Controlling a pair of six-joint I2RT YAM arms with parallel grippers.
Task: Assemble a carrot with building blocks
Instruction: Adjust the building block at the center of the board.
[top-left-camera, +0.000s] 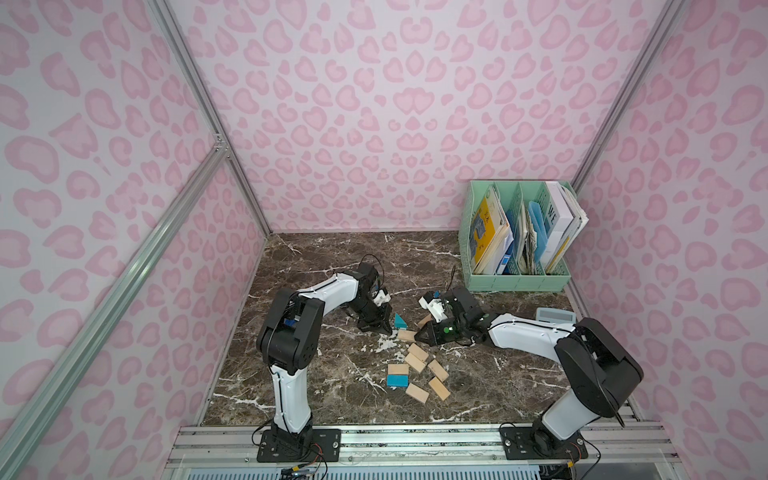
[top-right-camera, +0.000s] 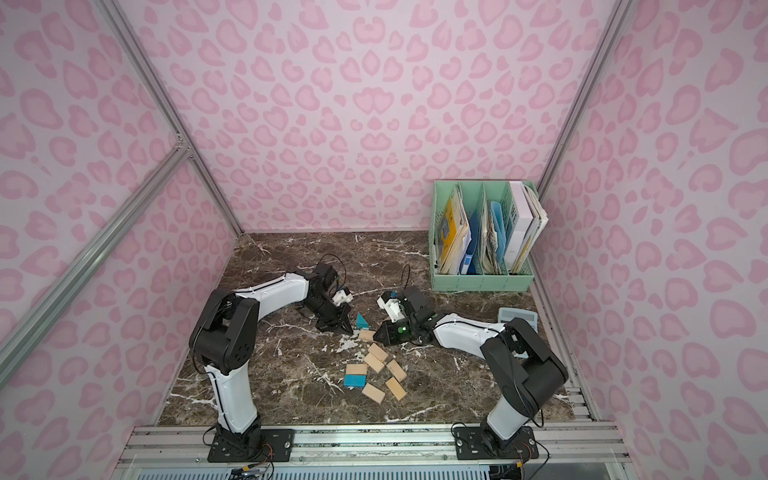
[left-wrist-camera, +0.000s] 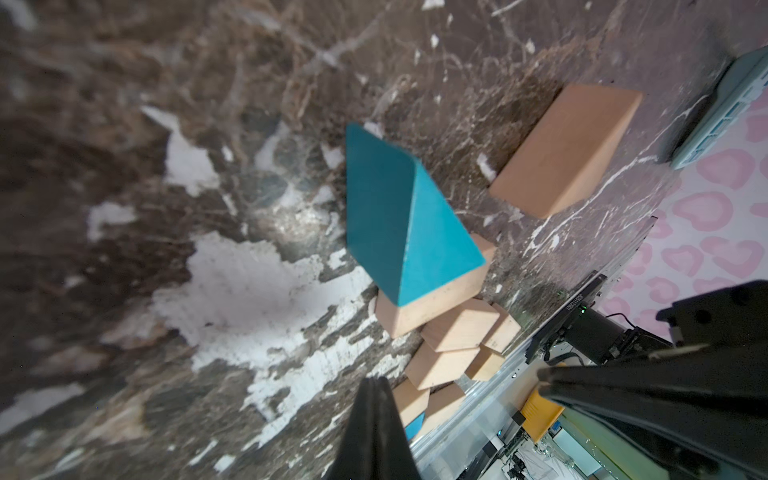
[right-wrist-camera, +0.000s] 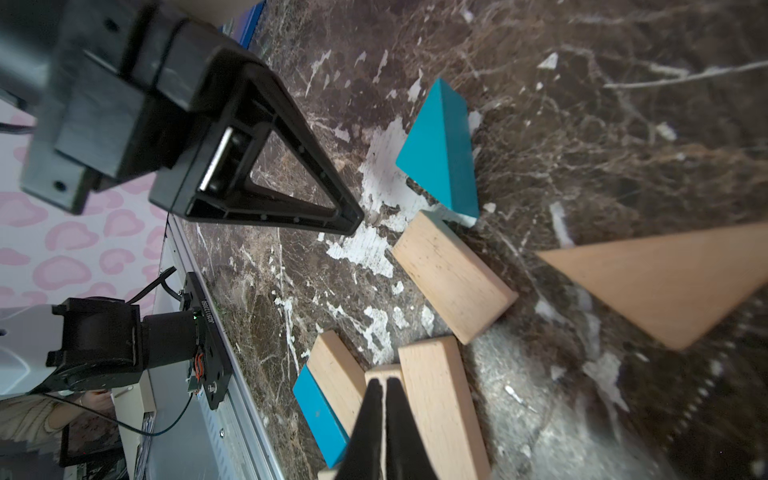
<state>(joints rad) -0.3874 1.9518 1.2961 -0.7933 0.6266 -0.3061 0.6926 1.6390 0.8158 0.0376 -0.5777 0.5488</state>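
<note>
The building blocks lie loose on the marble table (top-left-camera: 316, 374); no carrot shape shows. A blue triangle (top-left-camera: 400, 321) (right-wrist-camera: 440, 153) stands by a tan rectangle (top-left-camera: 406, 335) (right-wrist-camera: 453, 274), and a tan triangle (top-left-camera: 424, 320) (right-wrist-camera: 665, 282) lies to their right. Nearer the front lie several tan rectangles (top-left-camera: 415, 362) and a blue rectangle (top-left-camera: 397, 380) (top-right-camera: 354, 380). My left gripper (top-left-camera: 388, 330) (left-wrist-camera: 376, 380) is shut and empty, its tip low just left of the blue triangle. My right gripper (top-left-camera: 417, 337) (right-wrist-camera: 384, 380) is shut and empty, its tip at the right end of that tan rectangle.
A mint file organizer (top-left-camera: 519, 237) (top-right-camera: 482, 232) full of books stands at the back right. A light-blue calculator (top-left-camera: 555, 316) (top-right-camera: 517, 315) lies by the right wall behind my right arm. Pink walls enclose the table on three sides, and a metal rail (top-left-camera: 415, 440) runs along the front.
</note>
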